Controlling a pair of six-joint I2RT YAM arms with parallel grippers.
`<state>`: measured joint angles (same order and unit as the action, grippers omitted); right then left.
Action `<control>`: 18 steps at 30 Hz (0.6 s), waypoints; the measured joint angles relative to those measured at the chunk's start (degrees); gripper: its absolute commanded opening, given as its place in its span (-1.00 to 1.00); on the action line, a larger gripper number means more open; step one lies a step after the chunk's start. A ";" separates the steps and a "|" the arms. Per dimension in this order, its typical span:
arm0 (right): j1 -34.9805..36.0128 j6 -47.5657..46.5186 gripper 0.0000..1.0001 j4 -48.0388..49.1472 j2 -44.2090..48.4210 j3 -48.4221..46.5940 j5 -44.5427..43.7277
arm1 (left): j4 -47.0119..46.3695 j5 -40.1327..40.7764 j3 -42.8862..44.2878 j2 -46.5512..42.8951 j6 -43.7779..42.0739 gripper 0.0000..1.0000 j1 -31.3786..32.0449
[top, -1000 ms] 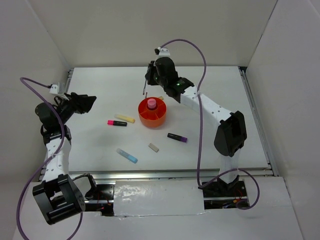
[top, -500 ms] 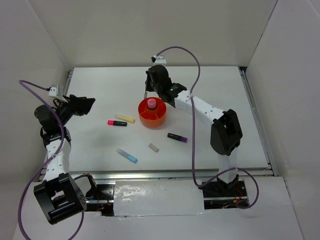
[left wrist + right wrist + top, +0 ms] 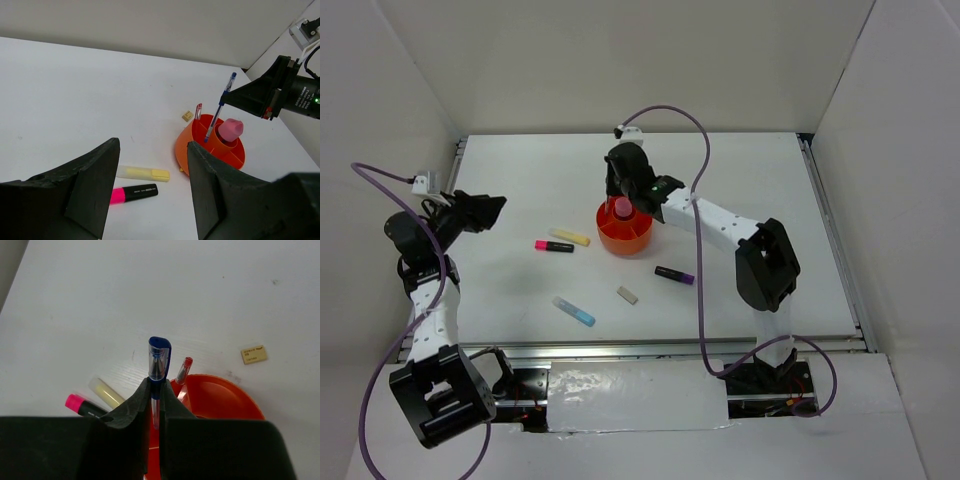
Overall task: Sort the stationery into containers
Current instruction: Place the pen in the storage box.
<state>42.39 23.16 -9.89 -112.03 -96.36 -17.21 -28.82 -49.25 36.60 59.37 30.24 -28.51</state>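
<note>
The round orange organizer (image 3: pixel 632 236) stands mid-table with the pink cylinder (image 3: pixel 622 207) upright in its central cup. A red pen (image 3: pixel 198 111) leans in a far compartment. My right gripper (image 3: pixel 616 186) is shut on the thin blue pen (image 3: pixel 159 360) and holds it slanted over the organizer's (image 3: pixel 225 395) far rim. The pen's (image 3: pixel 220 107) lower tip is inside a compartment beside the cup. My left gripper (image 3: pixel 153 145) is open and empty at the far left (image 3: pixel 488 207). The yellow marker (image 3: pixel 569 238) and pink-black marker (image 3: pixel 554 246) lie left of the organizer.
The light blue marker (image 3: pixel 574 311), the grey-white eraser (image 3: pixel 627 294) and the purple-black marker (image 3: pixel 675 274) lie on the table nearer the arm bases. A small tan tag (image 3: pixel 187 115) lies behind the organizer. White walls enclose the table.
My right gripper has moved down with the blue pen, from behind the organizer to over its far rim. The left arm has barely moved.
</note>
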 measured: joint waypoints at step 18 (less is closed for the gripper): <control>0.98 0.20 -0.61 -0.22 -0.94 0.72 -0.37 | -1.38 -1.70 -0.42 0.42 0.11 0.36 -1.73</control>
<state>43.38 23.35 -10.11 -112.97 -95.64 -17.58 -30.20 -50.96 36.18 59.79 30.35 -30.24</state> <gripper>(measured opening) 0.186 0.681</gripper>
